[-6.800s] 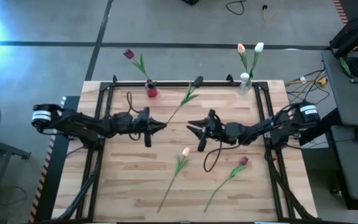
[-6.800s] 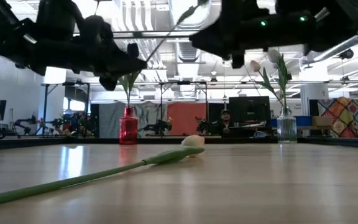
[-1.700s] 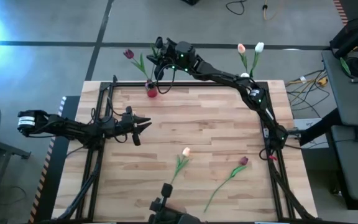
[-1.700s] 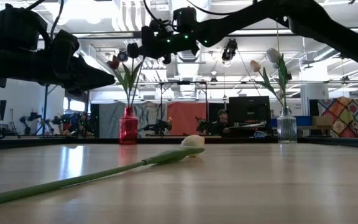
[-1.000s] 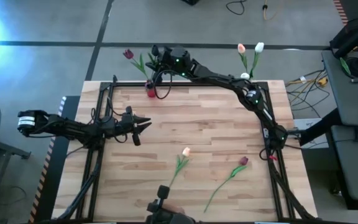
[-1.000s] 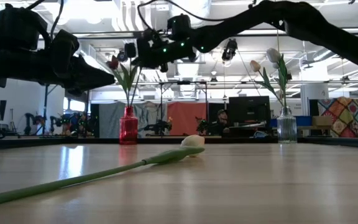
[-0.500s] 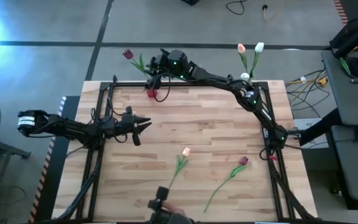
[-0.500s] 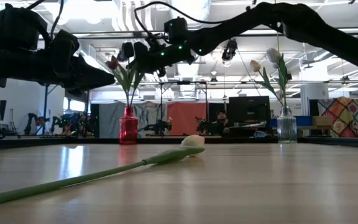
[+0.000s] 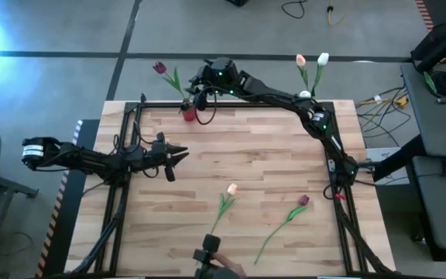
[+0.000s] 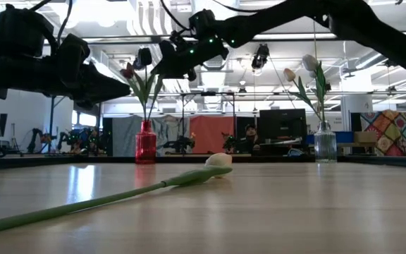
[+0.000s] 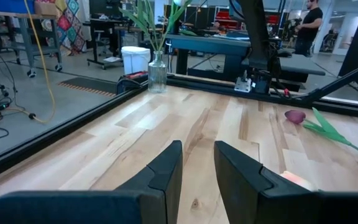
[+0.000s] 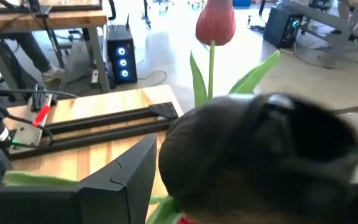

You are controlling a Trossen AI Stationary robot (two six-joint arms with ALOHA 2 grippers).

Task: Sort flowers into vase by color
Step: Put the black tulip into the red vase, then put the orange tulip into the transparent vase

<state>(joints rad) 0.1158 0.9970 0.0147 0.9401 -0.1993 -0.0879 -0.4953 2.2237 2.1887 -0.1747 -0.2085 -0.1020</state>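
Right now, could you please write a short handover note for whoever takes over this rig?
Right gripper: open, over the red vase at the table's far edge, holding nothing.
Left gripper: idle above the table's left half, nothing between its fingers.
Done: dark tulips in the red vase; two pale tulips in the clear vase.
Left: peach tulip and maroon tulip lying on the table.
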